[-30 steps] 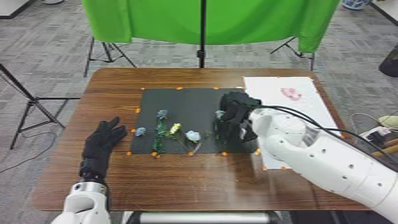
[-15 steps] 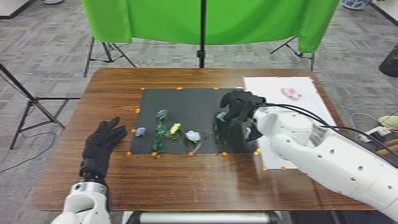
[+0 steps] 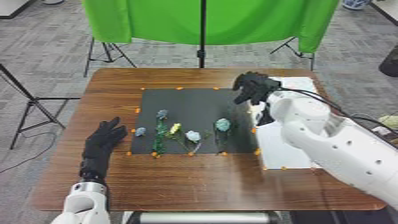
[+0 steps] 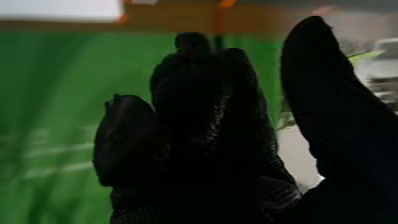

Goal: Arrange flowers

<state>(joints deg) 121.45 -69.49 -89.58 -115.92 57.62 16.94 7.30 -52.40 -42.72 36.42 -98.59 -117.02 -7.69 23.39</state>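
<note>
- The right hand [image 3: 256, 86] is over the far part of the table, by the line where the dark mat and the white paper meet.
- Its fingers [image 4: 200, 100] are loose and partly curled, with the thumb [image 4: 311, 75] spread away from them. It has nothing in its grip.
- It doesn't touch the paper but floats above it.
- The blue-green flower [image 3: 222, 124] lies nearest to that hand, on the right part of the dark mat [image 3: 191, 102], with its stem toward the robot.
- Next, to the left, is the white flower [image 3: 194, 136], with a thin pale stem.
- The yellow flower [image 3: 175, 127] lies just beside it, a bit farther from the robot, with green leaves around it.
- Then comes the tall blue flower [image 3: 162, 114], with a long green stem.
- The small blue flower [image 3: 140, 131] is near the mat's left edge.
- The white paper [image 3: 282, 150] lies to the right of the mat, partly under the robot's right arm.
- The left hand [image 3: 104, 137] is open, with its fingers out, over the brown table [image 3: 160, 185], left of the mat.
- Past the table, a big green cloth [image 3: 151, 22] hangs on a stand [image 3: 202, 52].
</note>
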